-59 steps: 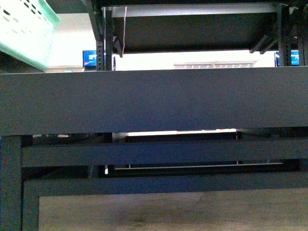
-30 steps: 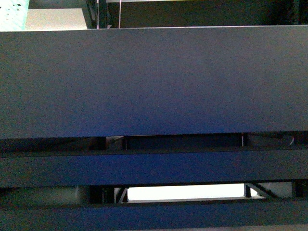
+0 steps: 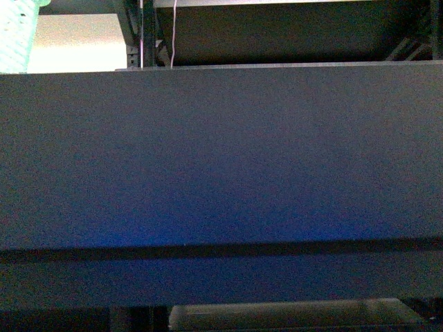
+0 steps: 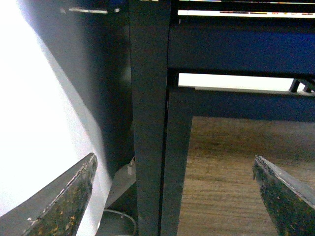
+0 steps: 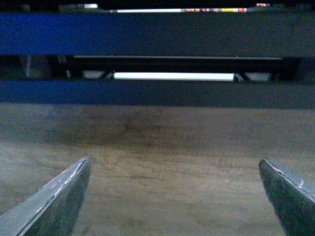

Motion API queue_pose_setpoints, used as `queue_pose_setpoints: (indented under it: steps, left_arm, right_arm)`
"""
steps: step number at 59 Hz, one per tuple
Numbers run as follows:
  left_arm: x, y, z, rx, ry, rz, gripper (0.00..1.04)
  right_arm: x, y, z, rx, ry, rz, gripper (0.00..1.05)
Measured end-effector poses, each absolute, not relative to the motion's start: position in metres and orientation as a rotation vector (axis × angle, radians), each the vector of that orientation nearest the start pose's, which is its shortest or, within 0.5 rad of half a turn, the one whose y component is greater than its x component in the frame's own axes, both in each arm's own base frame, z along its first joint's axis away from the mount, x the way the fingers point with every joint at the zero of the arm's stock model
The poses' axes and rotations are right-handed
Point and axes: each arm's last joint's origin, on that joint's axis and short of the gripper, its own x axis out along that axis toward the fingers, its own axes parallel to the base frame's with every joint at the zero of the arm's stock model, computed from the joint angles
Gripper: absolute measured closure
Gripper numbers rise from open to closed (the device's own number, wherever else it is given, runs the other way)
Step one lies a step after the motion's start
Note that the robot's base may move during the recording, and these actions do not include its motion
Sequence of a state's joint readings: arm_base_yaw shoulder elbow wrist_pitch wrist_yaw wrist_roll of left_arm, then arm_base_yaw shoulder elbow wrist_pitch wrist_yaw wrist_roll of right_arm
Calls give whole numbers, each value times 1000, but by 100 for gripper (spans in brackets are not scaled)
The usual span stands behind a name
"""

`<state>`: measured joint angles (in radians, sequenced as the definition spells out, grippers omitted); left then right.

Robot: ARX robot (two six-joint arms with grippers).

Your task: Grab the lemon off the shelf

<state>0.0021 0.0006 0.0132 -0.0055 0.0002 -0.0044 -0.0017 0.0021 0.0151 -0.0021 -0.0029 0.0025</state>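
Observation:
The lemon is not in any view. A broad dark tier of the black shelf fills most of the front view. Its upright post and low crossbars show in the left wrist view, and two low crossbars in the right wrist view. My left gripper is open and empty, its fingers either side of the post's foot, apart from it. My right gripper is open and empty over the wooden floor in front of the rack's low bars.
A pale green perforated basket shows at the front view's top left corner. A bright white surface and a white cable lie beside the post in the left wrist view.
In the front view the dark tier has slid downward and grown to fill most of the frame; the green basket has nearly left the top left corner, and the floor below has gone from view.

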Motion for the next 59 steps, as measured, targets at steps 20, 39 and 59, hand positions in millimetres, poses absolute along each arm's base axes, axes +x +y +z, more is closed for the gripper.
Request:
queue_pose_setpoints:
  steps: [20,39,59]
  left_arm:
    - [97,0,167,-4,-7,2,8]
    - [97,0,167,-4,-7,2,8]
    - [97,0,167,-4,-7,2,8]
  right_arm:
    - [97,0,168,3,-11,1,2]
    - [97,0,168,2,-11,2,2]
    - [97,0,168,2,-11,1,2]
